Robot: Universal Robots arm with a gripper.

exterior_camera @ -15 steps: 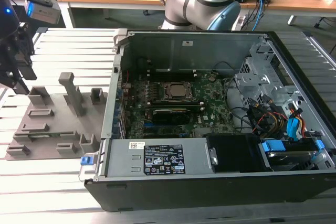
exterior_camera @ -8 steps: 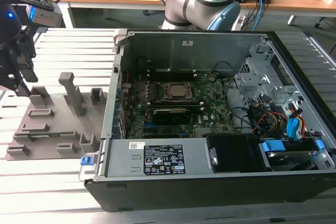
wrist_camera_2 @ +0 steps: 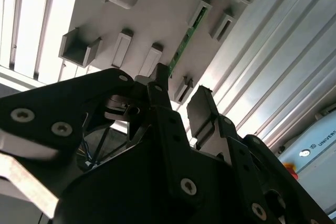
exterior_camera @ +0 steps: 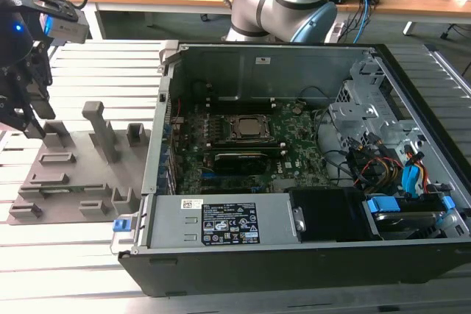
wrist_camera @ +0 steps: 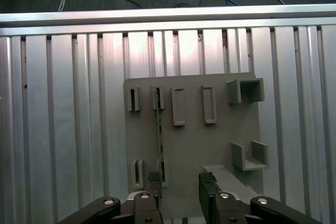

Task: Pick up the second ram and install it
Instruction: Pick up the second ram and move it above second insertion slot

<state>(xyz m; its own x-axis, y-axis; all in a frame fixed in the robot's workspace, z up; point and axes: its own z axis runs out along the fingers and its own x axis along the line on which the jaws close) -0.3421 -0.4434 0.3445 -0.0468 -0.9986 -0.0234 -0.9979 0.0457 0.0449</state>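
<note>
The second ram (wrist_camera: 160, 129) is a thin green stick standing on edge in a pair of slots of the grey fixture plate (wrist_camera: 231, 124). It also runs as a narrow green line (wrist_camera_2: 184, 43) across the plate in the second wrist view. My gripper (wrist_camera: 181, 184) hangs open above the plate with nothing between its fingers. One fingertip (wrist_camera: 154, 181) lines up with the near end of the ram, and the other (wrist_camera: 210, 182) stands well to the side. In the exterior view the gripper (exterior_camera: 29, 124) hovers over the far corner of the fixture plate (exterior_camera: 73, 174), at the exterior view's left.
An open computer case (exterior_camera: 309, 248) fills the exterior view's right, with the green motherboard (exterior_camera: 294, 152) and its processor socket (exterior_camera: 250, 129) inside. Upright grey blocks (exterior_camera: 99, 130) rise from the fixture plate. Everything rests on a ribbed aluminium table (wrist_camera: 63, 129). Cables and drives crowd the case's right side.
</note>
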